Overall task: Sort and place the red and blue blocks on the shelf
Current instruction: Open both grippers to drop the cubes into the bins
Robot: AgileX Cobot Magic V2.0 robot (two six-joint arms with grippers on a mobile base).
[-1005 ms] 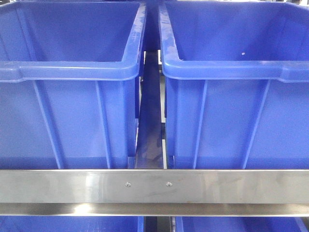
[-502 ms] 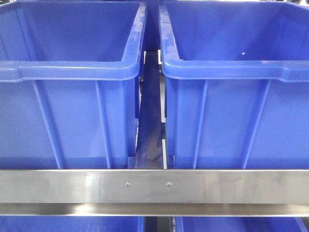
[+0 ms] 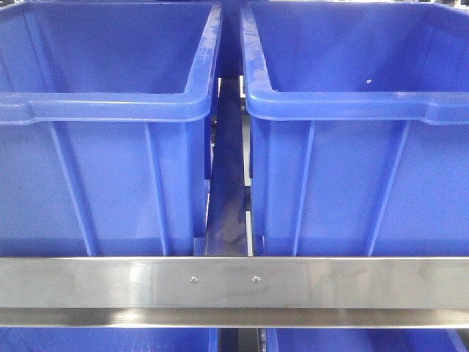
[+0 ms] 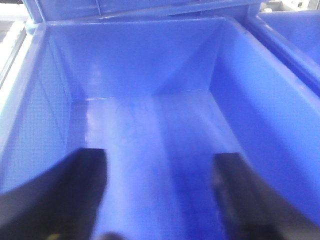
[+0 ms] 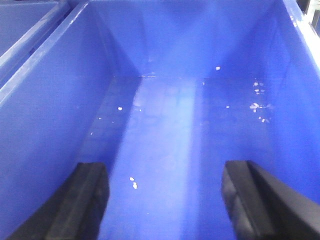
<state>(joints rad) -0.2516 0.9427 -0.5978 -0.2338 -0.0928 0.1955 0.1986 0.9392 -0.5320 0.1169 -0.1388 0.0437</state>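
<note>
Two blue bins sat side by side on a shelf: a left bin and a right bin, with a narrow gap between them. One steel rail with two screws crossed in front of them, and the rims of two more blue bins showed beneath it.

The front view showed no arm at all. Only the wrist views showed the fingers. The left gripper had its two dark fingers spread wide, with bare bin floor between and beyond them. The right gripper likewise had its fingers spread, over a floor dotted with pale specks.

No red or blue block was visible in any view.

The front view matched the earlier frames; nothing had shifted.
</note>
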